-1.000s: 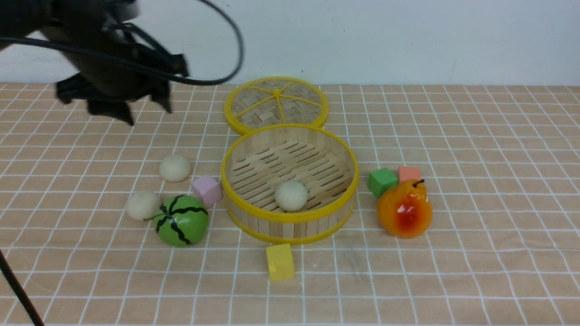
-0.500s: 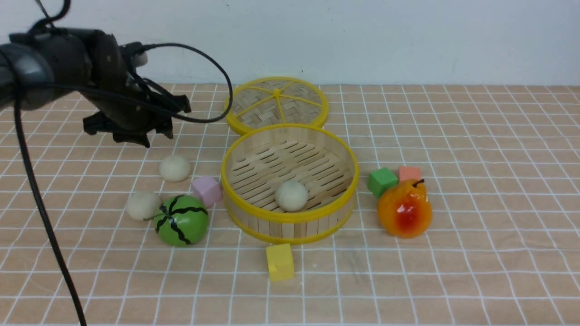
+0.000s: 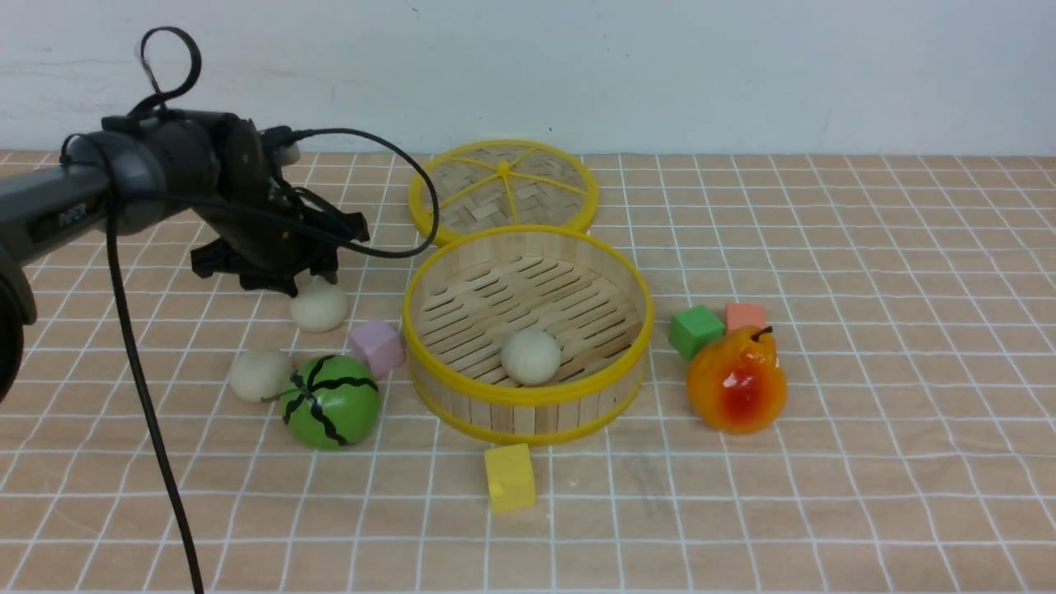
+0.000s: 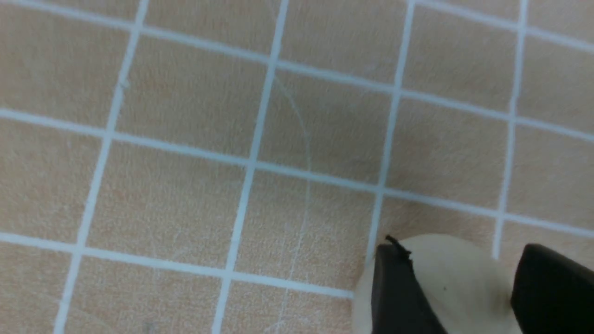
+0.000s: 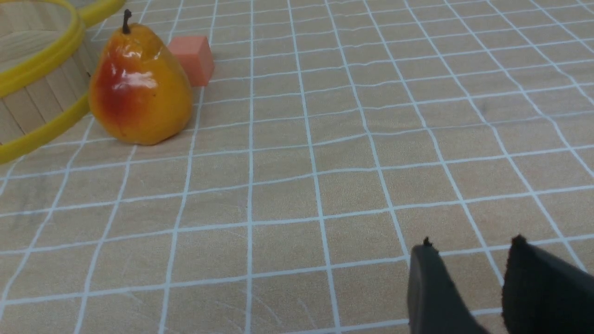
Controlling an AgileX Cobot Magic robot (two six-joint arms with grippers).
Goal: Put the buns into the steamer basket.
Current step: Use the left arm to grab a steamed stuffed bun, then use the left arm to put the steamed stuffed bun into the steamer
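The steamer basket point(image 3: 528, 412) stands mid-table, and its edge shows in the right wrist view point(image 5: 32, 69). One bun point(image 3: 530, 356) lies on its slatted floor. Two buns lie on the cloth to its left: a far one point(image 3: 318, 307) and a near one point(image 3: 260, 374) touching the watermelon. My left gripper point(image 3: 304, 283) is low over the far bun. In the left wrist view the gripper point(image 4: 459, 248) is open, with that bun point(image 4: 455, 283) between its fingers, still on the cloth. My right gripper point(image 5: 472, 243) is open and empty over bare cloth, and is out of the front view.
The flat woven lid point(image 3: 503, 186) lies behind the basket. A green watermelon toy point(image 3: 330, 402) and a pink cube point(image 3: 376, 346) sit left of the basket, a yellow cube point(image 3: 509, 476) in front. A pear point(image 3: 736, 379), a green cube point(image 3: 695, 330) and an orange cube point(image 3: 746, 316) sit to the right.
My left arm has come down and slightly right from high at the back left, to just over the far bun. Nothing on the table has moved.
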